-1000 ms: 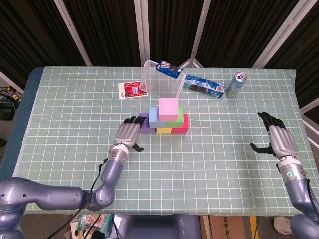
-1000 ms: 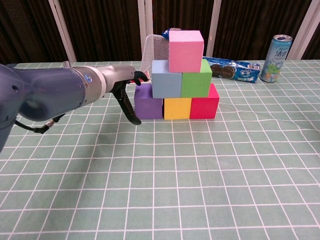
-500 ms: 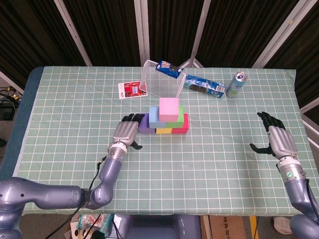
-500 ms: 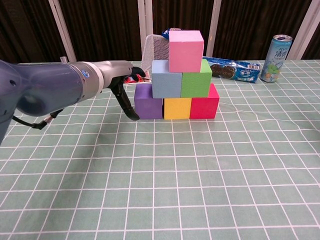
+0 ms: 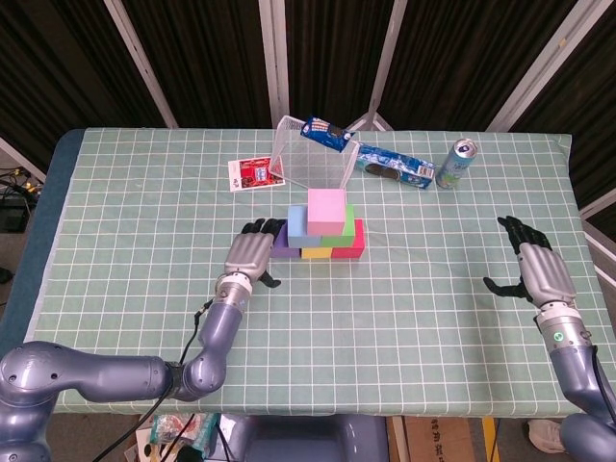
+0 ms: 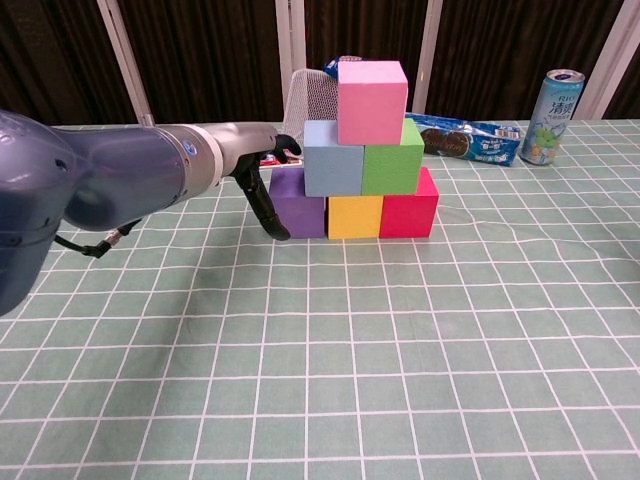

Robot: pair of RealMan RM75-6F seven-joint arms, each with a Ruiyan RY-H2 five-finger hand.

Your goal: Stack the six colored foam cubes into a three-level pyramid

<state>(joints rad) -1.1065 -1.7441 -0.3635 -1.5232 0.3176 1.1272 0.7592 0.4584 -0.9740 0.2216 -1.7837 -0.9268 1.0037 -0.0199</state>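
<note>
A: What sits nearest the robot?

B: Open green gridded tablecloth, with bare room in front and to both sides of the stack. The right hand hangs over the right part of the table near its edge, fingers spread, holding nothing.

A: And the left hand?

B: The left hand is just beside the pyramid's left end, fingers extended, grasping nothing; its dark fingertips reach the purple cube, though I cannot tell whether they touch.

A: Where is the pyramid?

B: Mid-table, its long axis running left to right. Bottom row: purple, yellow cube, red cube. Above them the blue cube and green cube, with the pink cube on top, all upright.

A: Behind it?

B: A white mesh basket with a blue snack packet lying across its rim; what it holds I cannot tell. A red card lies to its left, a cookie package and an upright can to its right, near the far edge
</note>
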